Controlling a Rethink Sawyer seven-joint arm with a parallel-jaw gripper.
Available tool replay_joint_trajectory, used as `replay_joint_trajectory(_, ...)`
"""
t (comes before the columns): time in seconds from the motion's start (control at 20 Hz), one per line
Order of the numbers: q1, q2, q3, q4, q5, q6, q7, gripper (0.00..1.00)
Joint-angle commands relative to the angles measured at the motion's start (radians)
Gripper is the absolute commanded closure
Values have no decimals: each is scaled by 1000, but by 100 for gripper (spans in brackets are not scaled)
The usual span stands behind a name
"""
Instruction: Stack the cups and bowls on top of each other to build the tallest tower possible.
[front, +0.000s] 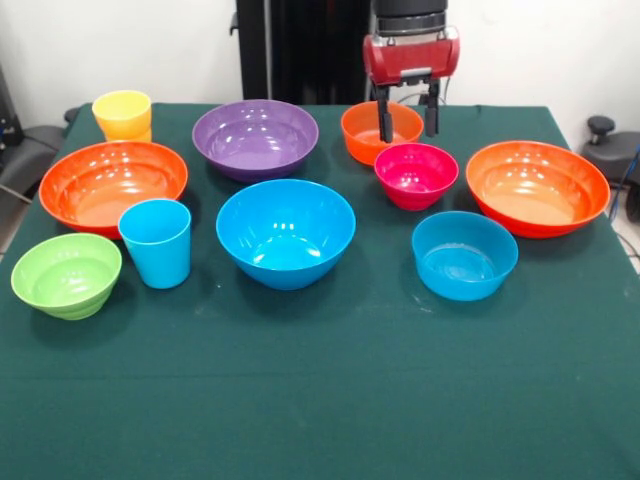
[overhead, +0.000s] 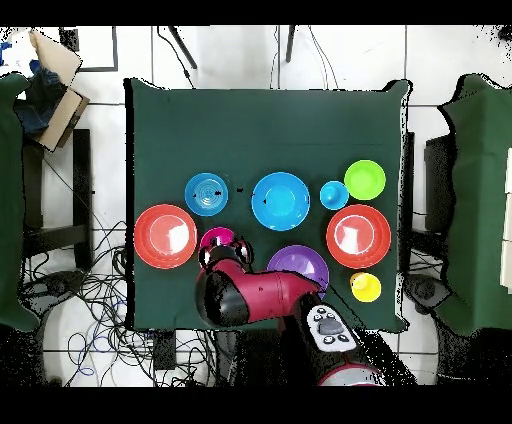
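Green bench cloth (front: 320, 400) sits closest to cam, bare at front. Red/black arm (overhead: 262, 296) comes down over bench's far side, wrist vertical, end effector (front: 408, 118) w/ two black fingers apart, nothing held, tips hanging over magenta bowl's back edge. No readable labels or writing. No tower built; all pieces single. Front view, relative to end effector: lg orange bowl (front: 537, 186) right of it, second lg orange bowl (front: 113, 185) far left, lg purple bowl (front: 256, 137) left, lg blue bowl (front: 286, 232) nearer cam and left, med blue bowl (front: 464, 254) nearer cam, lime ribbed bowl (front: 66, 275) far left-front, magenta bowl (front: 416, 175) just below tips, blue cup (front: 156, 242) and yellow cup (front: 122, 115) far left. Nothing blocks end effector.
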Motion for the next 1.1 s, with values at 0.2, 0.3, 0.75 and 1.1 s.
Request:
replay_joint_trajectory(0.2,-13,101,-1,-38,-99,-66,102,0)
replay_joint_trajectory(0.3,-3,100,-11,-42,-100,-69,104,0)
replay_joint_trajectory(0.75,3,72,0,-51,-105,-29,103,0)
replay_joint_trajectory(1.1,22,32,0,-47,-77,35,100,0)
